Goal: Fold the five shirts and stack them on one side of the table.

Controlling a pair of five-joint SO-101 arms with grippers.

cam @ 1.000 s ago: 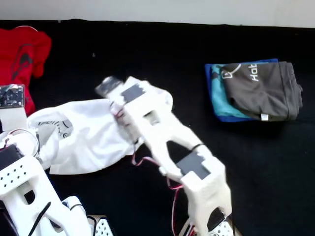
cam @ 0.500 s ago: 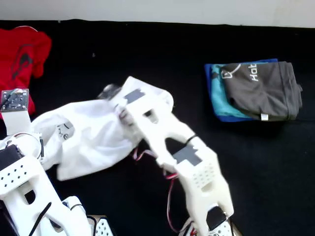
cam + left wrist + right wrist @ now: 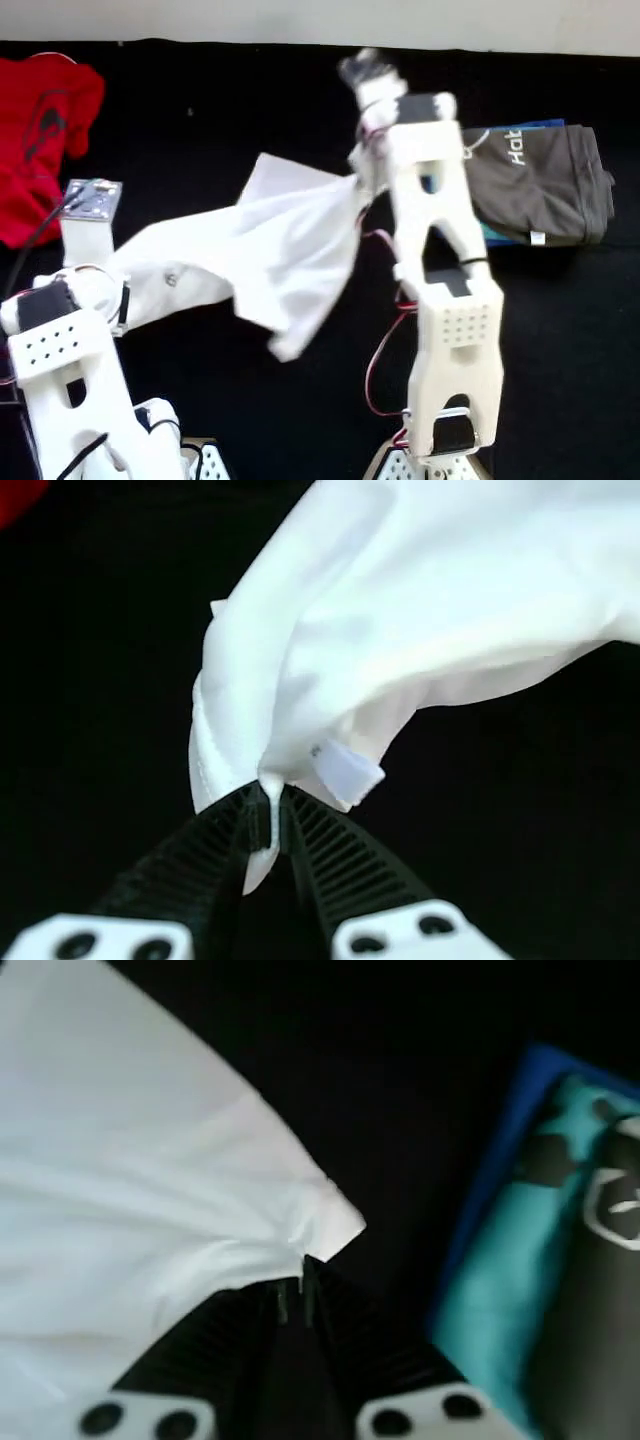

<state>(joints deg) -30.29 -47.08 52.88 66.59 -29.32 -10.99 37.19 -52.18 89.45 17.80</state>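
A white shirt hangs stretched in the air between my two arms over the black table. My left gripper is shut on one edge of the white shirt, low at the left. My right gripper is shut on another edge of the white shirt, raised near the middle, just left of the stack. That stack lies at the right: a dark grey shirt on a teal one on a blue one. A red shirt lies crumpled at the far left.
The black tabletop runs back to a pale wall edge. The right arm's white links stand tall in the middle right, close to the stack. The left arm's base fills the lower left corner.
My right gripper has risen and swung right toward the stack, pulling the white shirt off the table and stretching it. The left gripper has moved a little to the right with its edge.
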